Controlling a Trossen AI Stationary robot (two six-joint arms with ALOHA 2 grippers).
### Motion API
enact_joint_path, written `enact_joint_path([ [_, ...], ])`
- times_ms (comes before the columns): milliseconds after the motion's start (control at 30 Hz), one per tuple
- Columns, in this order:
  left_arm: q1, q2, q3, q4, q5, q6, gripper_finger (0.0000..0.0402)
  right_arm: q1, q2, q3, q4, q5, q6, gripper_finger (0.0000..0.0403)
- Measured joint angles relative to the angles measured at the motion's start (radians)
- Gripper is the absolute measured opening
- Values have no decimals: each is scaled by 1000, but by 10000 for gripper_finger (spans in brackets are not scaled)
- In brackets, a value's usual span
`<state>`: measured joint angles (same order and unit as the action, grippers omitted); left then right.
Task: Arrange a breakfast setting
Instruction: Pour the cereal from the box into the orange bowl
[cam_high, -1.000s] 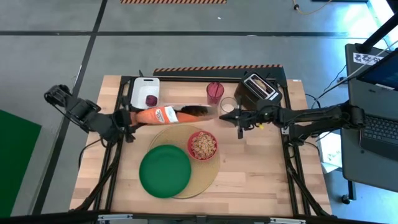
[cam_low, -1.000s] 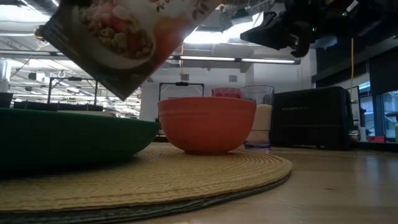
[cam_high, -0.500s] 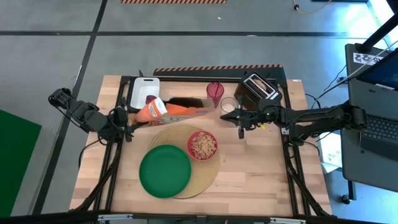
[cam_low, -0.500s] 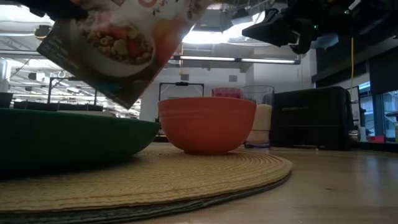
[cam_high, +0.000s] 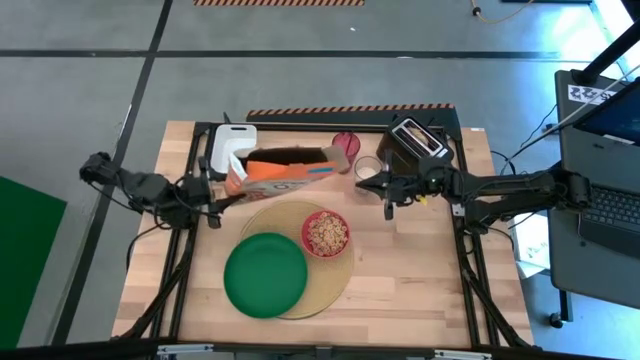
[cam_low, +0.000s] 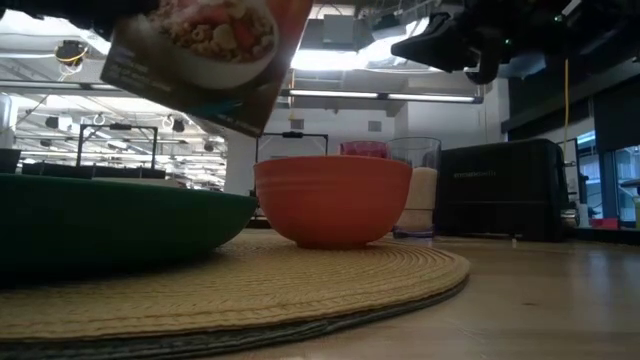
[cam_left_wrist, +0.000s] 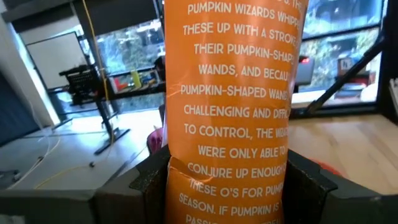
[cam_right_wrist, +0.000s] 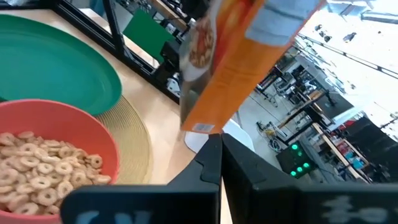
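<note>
High view, red bowl holding cereal, green plate bare

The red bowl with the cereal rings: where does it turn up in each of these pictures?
High view: red bowl at centre, on the placemat, right of the green plate.
Low view: bowl at centre, on the mat.
Left wrist view: a bit of its rim, just right of the cereal box; the cereal box covers the middle.
Right wrist view: bowl lower left.
Shared landmark: the green plate.

Bright ceiling strip lights behind the red bowl leave the low view backlit and dim below; the cereal box looms blurred near the lens. Overhead, the wooden table is evenly lit, shadows soft.
</note>
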<state>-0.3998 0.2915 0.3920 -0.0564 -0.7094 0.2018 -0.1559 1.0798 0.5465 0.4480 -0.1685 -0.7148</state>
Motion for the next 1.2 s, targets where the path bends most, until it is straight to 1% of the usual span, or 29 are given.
enact_joint_path([
  [233,185,1,-81,176,157,14,212,-17,0,0,-1,-26,2,5],
  [467,434,37,-91,252,357,10,212,-17,0,0,3,-27,-4,5],
  [600,602,108,-91,315,535,-27,212,-17,0,0,13,-27,-19,5],
  [800,876,279,-91,429,745,-48,211,-17,0,0,23,-27,-22,5],
  [900,1036,337,-91,471,841,-38,211,-17,0,0,23,-27,-22,5],
  [967,1151,372,-92,508,948,-53,211,-17,0,0,22,-27,-23,5],
  [1067,1307,433,-75,574,1155,-104,211,-17,0,0,21,-27,-23,5],
  [1167,1440,531,-53,598,1330,-129,211,-17,0,0,20,-27,-23,5],
  [1200,1471,568,-39,601,1372,-138,211,-17,0,0,20,-27,-23,5],
])
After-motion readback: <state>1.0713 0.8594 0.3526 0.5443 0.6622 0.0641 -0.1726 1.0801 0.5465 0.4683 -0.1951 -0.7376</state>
